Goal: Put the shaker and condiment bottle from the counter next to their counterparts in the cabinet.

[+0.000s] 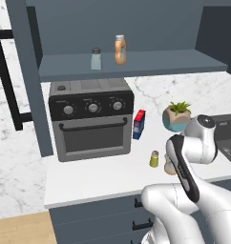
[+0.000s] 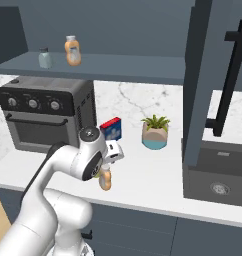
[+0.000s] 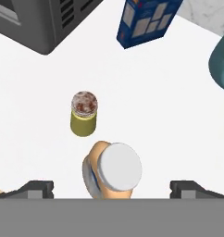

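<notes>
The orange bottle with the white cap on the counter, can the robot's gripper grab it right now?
Probably yes. The gripper hangs open right above the condiment bottle, a fingertip on each side and nothing between. The shaker stands apart from the bottle, so it should not get in the way.

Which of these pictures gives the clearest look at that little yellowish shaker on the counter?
The hand view: the shaker is seen close from above, whole, its speckled cap and olive body clear, just beyond the condiment bottle. In the left base view it is small but whole, upright beside the arm. In the right base view the arm hides it almost wholly.
</notes>
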Motion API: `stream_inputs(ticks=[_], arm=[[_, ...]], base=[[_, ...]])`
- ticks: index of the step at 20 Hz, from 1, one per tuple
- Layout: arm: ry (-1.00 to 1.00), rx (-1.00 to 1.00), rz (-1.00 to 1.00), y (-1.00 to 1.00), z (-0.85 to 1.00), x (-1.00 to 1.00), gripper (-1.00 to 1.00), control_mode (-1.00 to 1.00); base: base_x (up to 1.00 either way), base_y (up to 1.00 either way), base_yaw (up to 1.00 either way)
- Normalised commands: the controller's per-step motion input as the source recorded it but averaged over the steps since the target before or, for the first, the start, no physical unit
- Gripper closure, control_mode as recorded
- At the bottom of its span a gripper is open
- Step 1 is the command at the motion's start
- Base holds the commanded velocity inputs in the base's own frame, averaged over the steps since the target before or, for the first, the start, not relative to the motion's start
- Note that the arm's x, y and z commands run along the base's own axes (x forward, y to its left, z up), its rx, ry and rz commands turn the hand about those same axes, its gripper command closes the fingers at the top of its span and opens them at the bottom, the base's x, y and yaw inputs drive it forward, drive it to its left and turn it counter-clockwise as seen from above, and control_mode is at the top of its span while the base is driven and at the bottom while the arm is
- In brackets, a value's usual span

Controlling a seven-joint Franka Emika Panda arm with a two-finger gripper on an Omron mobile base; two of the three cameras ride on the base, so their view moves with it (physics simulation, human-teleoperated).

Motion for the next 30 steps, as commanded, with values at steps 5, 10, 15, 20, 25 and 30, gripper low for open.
stream_inputs(ticks=[5,10,15,20,25,30], arm=[[0.0,0.0,0.01,0.0,-0.13,0.04,-1.0,-1.0],[0.0,0.0,0.0,0.0,-0.14,0.06,-1.0,-1.0],[0.0,0.0,0.0,0.0,-0.16,0.11,-1.0,-1.0],[0.0,0.0,0.0,-0.01,-0.16,0.1,-1.0,-1.0],[0.0,0.02,0.0,-0.1,-0.12,0.05,-1.0,-1.0],[0.0,0.05,0.0,-0.18,-0.08,0.0,-1.0,-1.0]], base=[[0.0,0.0,0.0],[0.0,0.0,0.0],[0.0,0.0,0.0],[0.0,0.0,0.0],[0.0,0.0,0.0],[0.0,0.0,0.0]])
